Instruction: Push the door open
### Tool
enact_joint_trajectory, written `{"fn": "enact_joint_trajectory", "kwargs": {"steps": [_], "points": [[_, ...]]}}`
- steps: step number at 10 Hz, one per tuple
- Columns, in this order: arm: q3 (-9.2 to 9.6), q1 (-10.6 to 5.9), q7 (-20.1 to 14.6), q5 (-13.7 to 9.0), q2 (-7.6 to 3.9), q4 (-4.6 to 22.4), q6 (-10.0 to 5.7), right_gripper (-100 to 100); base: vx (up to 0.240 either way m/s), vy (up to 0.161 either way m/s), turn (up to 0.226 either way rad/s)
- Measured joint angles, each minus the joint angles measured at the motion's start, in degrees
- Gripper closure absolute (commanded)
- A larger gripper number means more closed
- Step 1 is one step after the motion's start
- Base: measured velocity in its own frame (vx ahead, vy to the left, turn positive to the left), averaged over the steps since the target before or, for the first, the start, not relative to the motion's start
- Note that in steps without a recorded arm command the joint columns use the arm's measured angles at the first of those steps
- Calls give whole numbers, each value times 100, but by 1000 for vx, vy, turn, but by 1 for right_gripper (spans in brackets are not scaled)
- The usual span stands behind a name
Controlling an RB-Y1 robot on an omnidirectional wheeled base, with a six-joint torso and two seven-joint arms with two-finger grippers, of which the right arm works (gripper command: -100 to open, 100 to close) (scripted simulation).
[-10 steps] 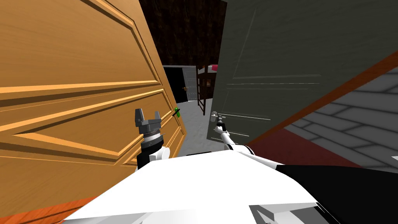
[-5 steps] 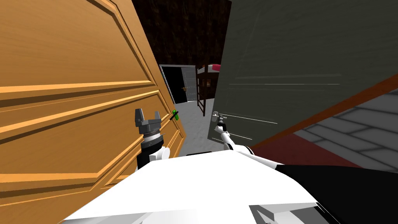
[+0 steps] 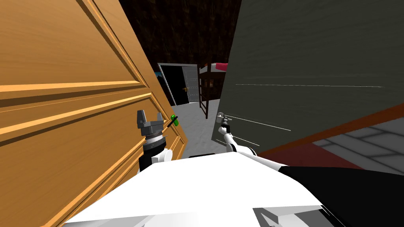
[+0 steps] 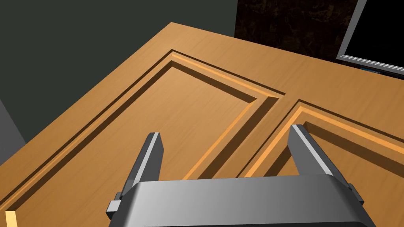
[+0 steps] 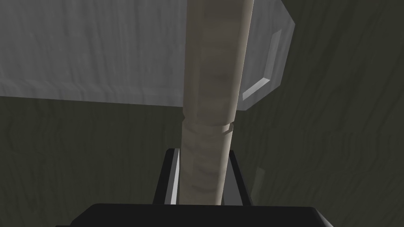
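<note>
Jaws of my right gripper point(image 5: 203, 157) are clamped on the pale lever handle point(image 5: 215, 71) at the far edge of the dark grey-green door point(image 3: 300, 71) on my right. My left gripper point(image 4: 225, 133) is spread wide, empty, facing the orange panelled door point(image 4: 189, 90).

Orange-brown, wood-grained panel door point(image 3: 59, 118) glowing, dark grey-green door point(image 3: 307, 51) facing it, pale beige lever point(image 5: 211, 79), bright green handle point(image 3: 174, 120), light grey floor point(image 3: 199, 130).
</note>
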Motion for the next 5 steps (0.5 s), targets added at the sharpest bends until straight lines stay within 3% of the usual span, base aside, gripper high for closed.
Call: {"fn": "enact_joint_trajectory", "kwargs": {"steps": [2,3,5], "points": [[-124,-93,61,-50,-71,157,-124,100,106,-2,-22],[-173,-26,133,-60,-17,-60,-65,100,96,-40,-31],[-315,-44,295,-106,86,-29,-136,100,141,-20,-45]]}}
